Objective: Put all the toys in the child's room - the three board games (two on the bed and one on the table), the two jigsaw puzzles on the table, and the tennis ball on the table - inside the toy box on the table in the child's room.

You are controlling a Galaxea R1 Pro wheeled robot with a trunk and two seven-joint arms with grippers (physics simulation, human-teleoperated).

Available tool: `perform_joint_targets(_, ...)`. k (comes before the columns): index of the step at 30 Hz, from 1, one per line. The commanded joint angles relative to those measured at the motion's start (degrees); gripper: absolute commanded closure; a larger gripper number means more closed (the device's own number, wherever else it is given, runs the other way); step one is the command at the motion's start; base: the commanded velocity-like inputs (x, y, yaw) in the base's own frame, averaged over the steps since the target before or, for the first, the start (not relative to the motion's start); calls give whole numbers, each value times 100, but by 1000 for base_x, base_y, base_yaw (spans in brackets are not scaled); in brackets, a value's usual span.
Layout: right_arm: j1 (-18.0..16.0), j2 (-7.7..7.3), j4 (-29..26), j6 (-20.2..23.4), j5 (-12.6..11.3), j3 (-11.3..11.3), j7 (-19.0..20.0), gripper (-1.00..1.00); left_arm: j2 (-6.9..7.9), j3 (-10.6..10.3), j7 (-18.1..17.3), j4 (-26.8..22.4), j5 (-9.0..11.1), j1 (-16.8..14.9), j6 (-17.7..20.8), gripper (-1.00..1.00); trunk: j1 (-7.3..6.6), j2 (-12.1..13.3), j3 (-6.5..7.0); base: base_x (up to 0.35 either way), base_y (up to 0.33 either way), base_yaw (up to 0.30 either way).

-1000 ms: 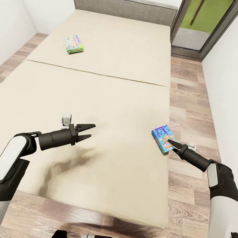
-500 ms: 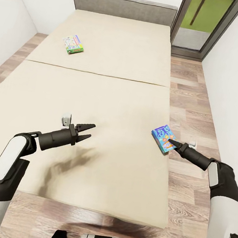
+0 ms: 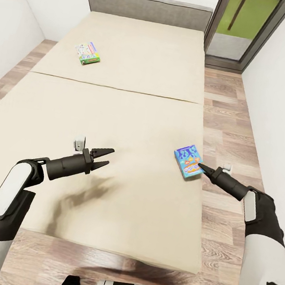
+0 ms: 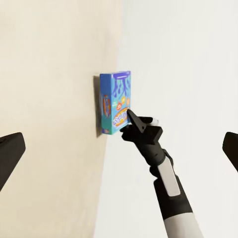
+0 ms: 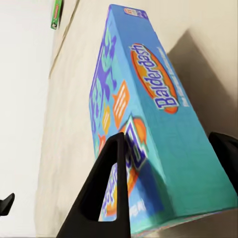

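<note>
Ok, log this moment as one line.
right gripper: closed on blue board game, bed edge | left gripper: open, empty | green board game: untouched

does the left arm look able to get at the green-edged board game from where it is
Probably not as it stands. The green-edged board game lies far up the bed near the headboard, well beyond the left tool. Nothing blocks the way; the robot would likely need to move closer.

Right claw (image 3: 201, 167) touches the blue board game (image 3: 187, 160) on the bed (image 3: 119, 112).
</note>
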Motion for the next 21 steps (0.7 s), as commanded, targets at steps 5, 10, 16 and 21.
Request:
perform_joint_targets(5, 23, 18, -89, 11, 36, -2, 60, 100, 3, -4, 60, -4, 61, -3, 8, -100, 0, -1, -3, 0, 0, 0)
perform_joint_targets(10, 66, 37, -219, 250, 36, 6, 90, 100, 3, -4, 60, -4, 61, -3, 8, -100, 0, -1, -3, 0, 0, 0)
perform_joint_targets(16, 169, 48, -422, 541, 36, 19, 113, 100, 3, -4, 55, -5, 61, -3, 8, -100, 0, -1, -3, 0, 0, 0)
perform_joint_targets(21, 499, 84, -970, 698, 37, 30, 749, 100, 12, 224, 27, 10, 79, 157, -15, -100, 0, -1, -3, 0, 0, 0)
